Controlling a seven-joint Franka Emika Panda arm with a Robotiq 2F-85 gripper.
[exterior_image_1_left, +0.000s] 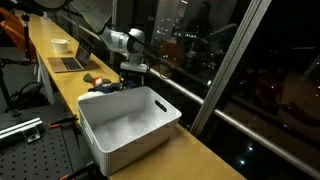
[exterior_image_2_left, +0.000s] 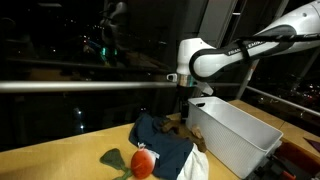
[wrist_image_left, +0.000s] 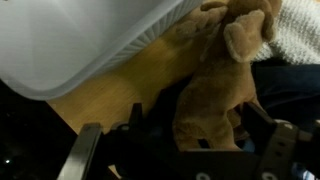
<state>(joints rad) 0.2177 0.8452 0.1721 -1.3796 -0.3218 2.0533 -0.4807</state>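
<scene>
Hovering just beside the white rectangular plastic bin (exterior_image_1_left: 128, 146) in an exterior view, the jaws sit low. In an exterior view, the brown plush toy (exterior_image_2_left: 180, 126) lies beside that bin on the wooden worktop (exterior_image_2_left: 60, 150). In the wrist view the jaws are spread wide and straddle the toy, gripping nothing. A grasp seems in hand, and it calls for closing squarely.

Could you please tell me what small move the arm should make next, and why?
I would probably close the jaws on the plush toy. In the wrist view the gripper is open and the brown toy sits between the jaws, lying on the dark cloth beside the white bin. Its height above the toy is hard to judge.
</scene>
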